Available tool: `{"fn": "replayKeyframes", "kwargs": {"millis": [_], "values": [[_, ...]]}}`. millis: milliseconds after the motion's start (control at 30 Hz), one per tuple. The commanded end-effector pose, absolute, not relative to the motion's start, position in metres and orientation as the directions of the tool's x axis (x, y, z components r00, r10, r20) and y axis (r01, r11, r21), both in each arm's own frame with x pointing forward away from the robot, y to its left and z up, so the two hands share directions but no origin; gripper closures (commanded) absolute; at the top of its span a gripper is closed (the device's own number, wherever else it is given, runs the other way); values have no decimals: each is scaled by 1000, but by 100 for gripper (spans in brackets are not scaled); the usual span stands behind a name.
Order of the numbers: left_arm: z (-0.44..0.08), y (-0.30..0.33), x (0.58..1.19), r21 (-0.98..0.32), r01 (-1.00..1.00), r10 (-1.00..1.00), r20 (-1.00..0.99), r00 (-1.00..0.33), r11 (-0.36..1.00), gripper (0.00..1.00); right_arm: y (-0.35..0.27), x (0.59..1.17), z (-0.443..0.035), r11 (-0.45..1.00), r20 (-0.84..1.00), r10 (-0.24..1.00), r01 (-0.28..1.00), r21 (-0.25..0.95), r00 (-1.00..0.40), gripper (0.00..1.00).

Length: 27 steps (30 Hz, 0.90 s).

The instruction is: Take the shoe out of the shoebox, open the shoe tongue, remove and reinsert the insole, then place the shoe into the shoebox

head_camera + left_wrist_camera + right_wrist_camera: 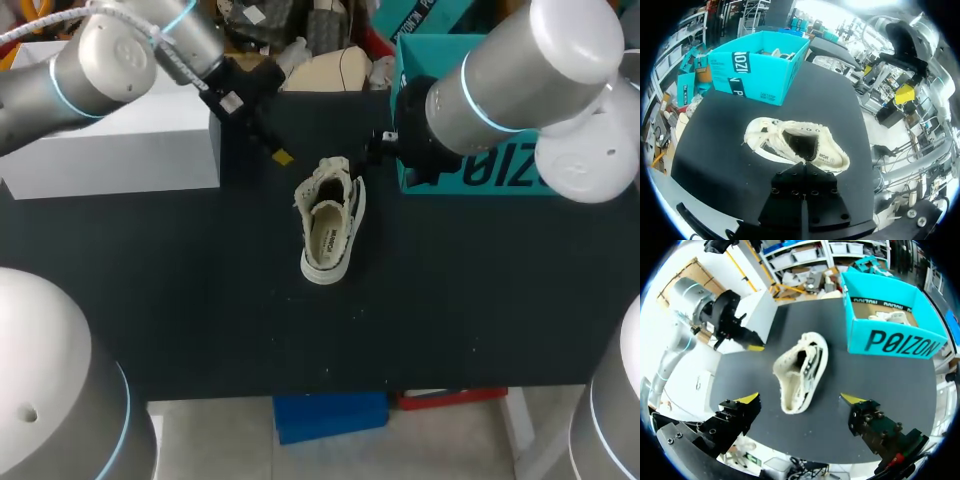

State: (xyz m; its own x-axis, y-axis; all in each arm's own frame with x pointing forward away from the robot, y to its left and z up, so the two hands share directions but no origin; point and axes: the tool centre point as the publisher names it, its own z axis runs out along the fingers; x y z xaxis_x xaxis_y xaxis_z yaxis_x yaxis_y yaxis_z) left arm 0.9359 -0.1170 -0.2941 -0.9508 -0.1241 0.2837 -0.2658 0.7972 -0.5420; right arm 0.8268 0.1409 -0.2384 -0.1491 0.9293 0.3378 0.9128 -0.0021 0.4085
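Observation:
A cream canvas shoe [330,228] lies on the black table [200,300], out of the box, toe toward the far side, its tongue pulled back and the insole showing. The teal shoebox [480,175] stands open at the far right, partly hidden by my right arm [520,80]. My left gripper [282,156] hangs shut and empty to the left of the shoe's toe. In the right wrist view my right gripper [800,400] is wide open above the shoe [802,370], touching nothing. The left wrist view has the shoe [795,145] right ahead of my shut left gripper [804,170].
A white box [120,150] sits at the far left of the table. Inside the shoebox [895,325] lies something pale, a second shoe or paper [890,317]. Bare black table surrounds the shoe toward the front.

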Motion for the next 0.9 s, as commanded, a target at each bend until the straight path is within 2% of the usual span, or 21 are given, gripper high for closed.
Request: {"fn": "replayKeyframes", "kwargs": {"millis": [33,300,733,767,800,900], "values": [[-268,-65,905,-624,-230,-167,160,-973,747,100,142,827,-239,-3,338,929,913,409,-148,0],[-272,-18,890,-672,-98,-107,29,-994,734,100,142,827,-239,-3,338,929,913,409,-148,0],[-288,22,881,-667,-47,-81,-19,-997,744,100,142,827,-239,-3,338,929,913,409,-148,0],[-289,23,879,-669,-38,-75,-27,-997,742,59,142,827,-239,-3,338,929,913,409,-148,0],[-289,23,879,-669,-38,-75,-27,-997,742,0,142,827,-239,-3,338,929,913,409,-148,0],[-289,23,879,-669,-38,-75,-27,-997,742,0,142,827,-239,-3,338,929,913,409,-148,0]]}}
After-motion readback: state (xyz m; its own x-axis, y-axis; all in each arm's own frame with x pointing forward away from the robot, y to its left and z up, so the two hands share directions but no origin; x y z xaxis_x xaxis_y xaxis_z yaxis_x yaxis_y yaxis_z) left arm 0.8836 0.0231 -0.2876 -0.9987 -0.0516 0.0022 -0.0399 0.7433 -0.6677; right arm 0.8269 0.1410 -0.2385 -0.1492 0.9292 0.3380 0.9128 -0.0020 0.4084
